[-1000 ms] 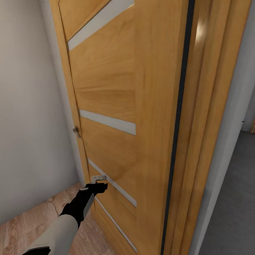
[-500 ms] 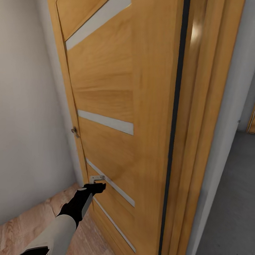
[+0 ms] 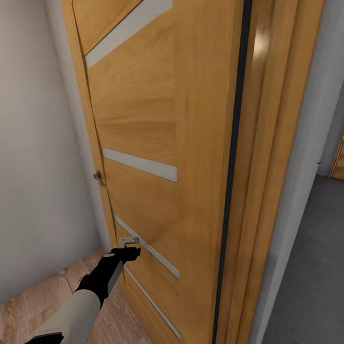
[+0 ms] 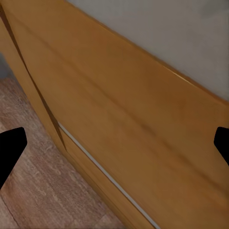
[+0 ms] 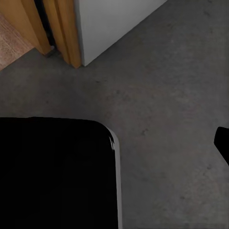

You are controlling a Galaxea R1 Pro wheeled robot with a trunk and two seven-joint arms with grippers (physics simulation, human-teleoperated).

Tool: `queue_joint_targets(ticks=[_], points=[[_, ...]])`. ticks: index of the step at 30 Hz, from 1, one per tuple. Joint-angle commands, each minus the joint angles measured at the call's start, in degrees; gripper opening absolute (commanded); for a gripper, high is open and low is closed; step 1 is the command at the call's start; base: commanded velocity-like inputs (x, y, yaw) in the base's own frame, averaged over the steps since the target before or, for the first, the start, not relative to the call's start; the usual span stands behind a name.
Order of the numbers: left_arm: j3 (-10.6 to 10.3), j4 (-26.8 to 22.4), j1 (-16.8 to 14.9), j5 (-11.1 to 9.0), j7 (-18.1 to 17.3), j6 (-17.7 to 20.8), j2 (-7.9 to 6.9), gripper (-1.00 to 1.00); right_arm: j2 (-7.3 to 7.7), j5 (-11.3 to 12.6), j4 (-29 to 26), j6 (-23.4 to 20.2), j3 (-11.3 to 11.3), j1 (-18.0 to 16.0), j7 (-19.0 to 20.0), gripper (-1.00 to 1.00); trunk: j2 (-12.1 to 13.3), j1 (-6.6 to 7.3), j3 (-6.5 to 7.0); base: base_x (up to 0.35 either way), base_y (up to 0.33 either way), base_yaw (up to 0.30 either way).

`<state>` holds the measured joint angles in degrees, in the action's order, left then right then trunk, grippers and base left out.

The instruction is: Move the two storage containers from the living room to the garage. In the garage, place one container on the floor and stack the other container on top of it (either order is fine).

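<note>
Nearest in the head view, the left arm (image 3: 73, 314) reaches forward and low, its gripper (image 3: 126, 252) in front of the face of the door (image 3: 141, 138), with a gap between them. In the left wrist view the two dark fingertips (image 4: 10, 148) sit wide apart at the picture's edges with only door panel between them, so the left gripper is spread and holds nothing. The right wrist view looks down on grey concrete (image 5: 162, 95), with a large black body close to the lens; one dark fingertip (image 5: 222, 139) shows at the edge, and whether that gripper is spread or closed cannot be told.

The step in hand looks like passing the doorway: the door stands swung open, its dark edge strip (image 3: 231, 155) facing the camera, next to the frame (image 3: 270, 139). To do it well, the left arm should press the door back toward the wall (image 3: 32, 147) with light, steady contact on the flat panel, while the base turns toward the gap beyond the frame without clipping it.

On the near side of the door lies light wood plank floor (image 3: 28, 306). A small knob (image 3: 98, 176) sits on the door's far edge by the wall. Past the frame, concrete floor (image 3: 319, 266) runs away toward another wooden panel (image 3: 342, 156), likely the garage side. Neither container is in sight here, so where they are cannot be told.
</note>
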<state>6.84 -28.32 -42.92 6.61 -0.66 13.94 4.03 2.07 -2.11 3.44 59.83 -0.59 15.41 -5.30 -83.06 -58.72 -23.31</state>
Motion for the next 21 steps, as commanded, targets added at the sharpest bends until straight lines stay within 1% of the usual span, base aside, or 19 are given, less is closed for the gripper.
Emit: queue_joint_targets(ticks=[1, 21], points=[[0.3, -0.2, 0.0, -0.3, -0.5, 0.3, 2.74, 1.0, 0.01, -0.3, 0.0, 0.2, 0.0, 0.0, -0.3, 1.0, 0.0, -0.01, -0.04, 0.0, 0.0, 0.0], [0.3, -0.2, 0.0, -0.3, -0.5, 0.3, 2.68, 1.0, 0.01, -0.3, 0.0, 0.2, 0.0, 0.0, -0.3, 1.0, 0.0, -0.01, -0.04, 0.0, 0.0, 0.0]])
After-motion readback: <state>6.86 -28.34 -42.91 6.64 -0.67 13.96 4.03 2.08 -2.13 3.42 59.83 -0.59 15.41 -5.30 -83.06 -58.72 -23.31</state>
